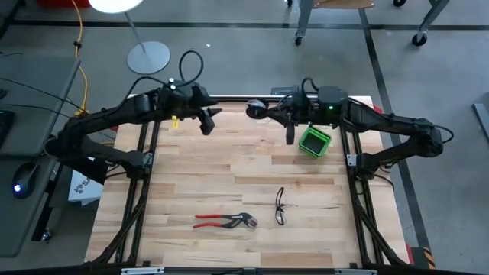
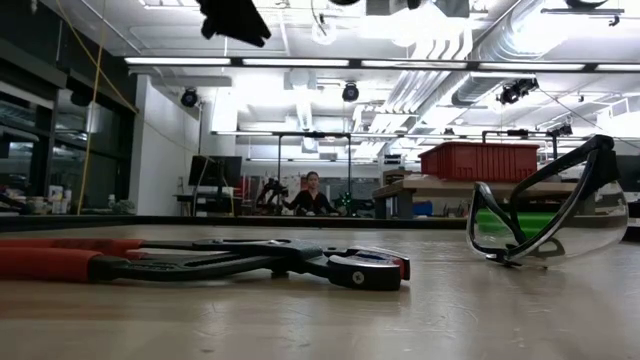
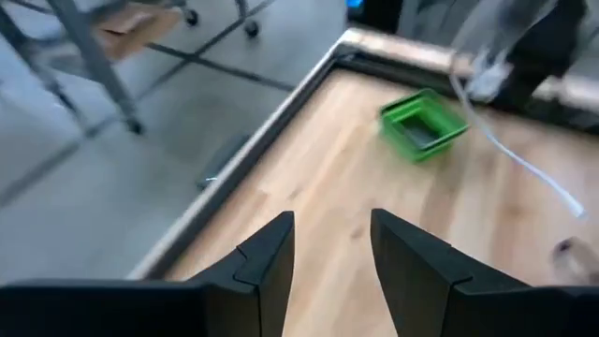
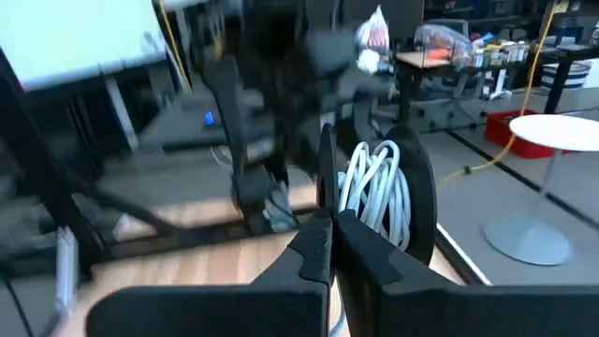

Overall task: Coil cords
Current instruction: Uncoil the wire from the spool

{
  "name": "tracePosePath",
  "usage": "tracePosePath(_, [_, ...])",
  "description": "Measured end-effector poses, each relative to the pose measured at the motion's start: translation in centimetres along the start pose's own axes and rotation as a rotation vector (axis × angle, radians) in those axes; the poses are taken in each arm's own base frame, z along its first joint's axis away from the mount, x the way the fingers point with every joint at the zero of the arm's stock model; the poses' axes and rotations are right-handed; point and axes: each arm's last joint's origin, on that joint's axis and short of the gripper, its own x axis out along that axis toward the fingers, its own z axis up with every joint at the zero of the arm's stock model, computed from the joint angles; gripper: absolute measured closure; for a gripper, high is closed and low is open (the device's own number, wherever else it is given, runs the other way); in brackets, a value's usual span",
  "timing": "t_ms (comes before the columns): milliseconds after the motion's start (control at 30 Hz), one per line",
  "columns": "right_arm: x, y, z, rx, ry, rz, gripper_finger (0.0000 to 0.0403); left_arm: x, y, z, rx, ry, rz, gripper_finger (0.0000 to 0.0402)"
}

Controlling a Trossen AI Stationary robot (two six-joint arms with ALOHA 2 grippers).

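the right gripper is held above the far edge of the table, near its middle, and its fingers are pressed together on the rim of the spool. the spool is black and round, and white cord is seen wound on it in several loops in the right wrist view. in the high view the spool shows just past the right gripper, between the two arms. in the left wrist view a loose length of the cord is seen trailing down from the right arm toward the table; where its end lies cannot be told.

the left gripper is held in the air over the far left part of the table, apart from the spool, with its fingers spread and nothing between them. in the high view it is seen pointing toward the right arm.

a green bin stands on the table below the right arm. red-handled pliers lie near the front edge, and glasses lie just beside them to the right, not touching. in the low view the pliers and glasses fill the foreground, and a person is seen far back in the room.
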Motion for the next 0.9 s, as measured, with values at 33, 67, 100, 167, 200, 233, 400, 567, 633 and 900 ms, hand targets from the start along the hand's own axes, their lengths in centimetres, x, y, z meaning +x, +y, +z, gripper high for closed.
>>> tracePosePath(33, [-0.1,-0.1,0.3,0.025,-0.029,-0.001,0.0403,0.3,-0.1,-0.5,-0.037,-0.023,-0.027,0.0264])
tracePosePath(67, [-0.2,-0.3,0.6,0.064,-0.052,-0.008,0.0403,0.7,-0.2,-1.1,-0.072,-0.041,-0.056,0.0264])
tracePosePath(100, [-0.3,-0.6,0.8,0.127,-0.073,-0.031,0.0403,1.2,-0.5,-1.7,-0.107,-0.045,-0.093,0.0264])
tracePosePath(167, [-0.4,-1.5,0.6,0.386,-0.073,-0.108,0.0403,2.0,-1.1,-3.1,-0.167,-0.025,-0.156,0.0264])
tracePosePath(200, [-0.5,-2.1,0.1,0.528,-0.029,-0.135,0.0403,2.3,-1.3,-3.8,-0.191,0.004,-0.176,0.0264])
tracePosePath(233, [-0.6,-2.5,-0.6,0.634,0.05,-0.144,0.0403,2.5,-1.6,-4.3,-0.207,0.031,-0.194,0.0264])
tracePosePath(400, [-1.3,-2.5,-4.4,0.89,0.533,-0.008,0.0403,2.4,-2.7,-5.7,-0.18,0.103,-0.236,0.0264])
tracePosePath(567, [-1.3,-1.5,-5.3,1.004,0.772,0.307,0.0403,2.2,-2.7,-5.6,-0.147,0.097,-0.244,0.0264])
tracePosePath(633, [-0.9,-0.9,-5.0,0.975,0.767,0.442,0.0403,2.0,-2.5,-5.4,-0.154,0.078,-0.245,0.0264])
tracePosePath(900, [1.1,-0.7,0.0,0.694,0.211,0.624,0.0403,0.7,-1.5,-4.0,-0.187,-0.061,-0.245,0.0264])
